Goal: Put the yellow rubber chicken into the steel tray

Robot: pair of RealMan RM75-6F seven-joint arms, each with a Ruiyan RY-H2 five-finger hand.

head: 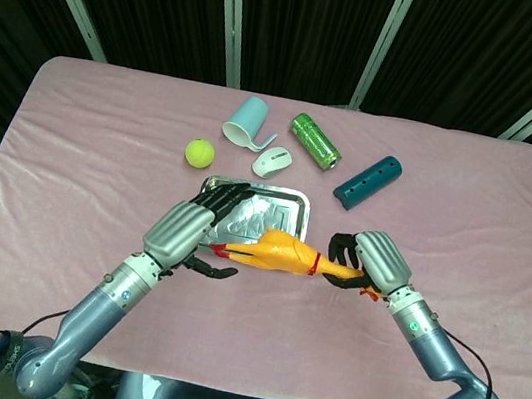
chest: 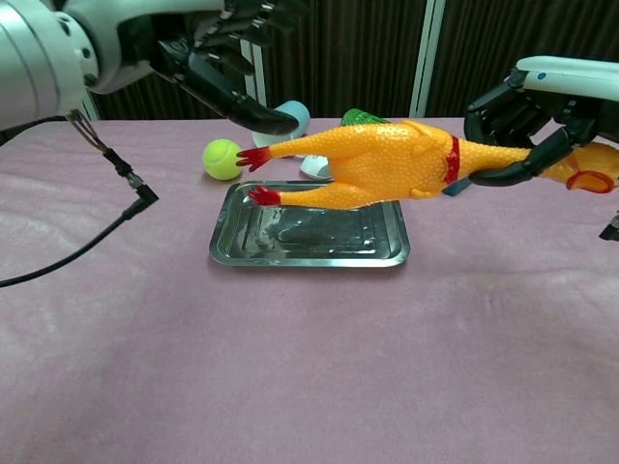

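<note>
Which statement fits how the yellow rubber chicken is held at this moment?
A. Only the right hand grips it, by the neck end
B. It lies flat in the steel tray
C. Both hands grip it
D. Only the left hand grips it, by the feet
A: the right hand wraps the neck of the rubber chicken, which hangs above the steel tray, while the left hand is lifted clear with fingers spread.

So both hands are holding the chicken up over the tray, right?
Not quite. Only the right hand holds the chicken over the tray. The chest view shows the left hand open and clear of it.
</note>
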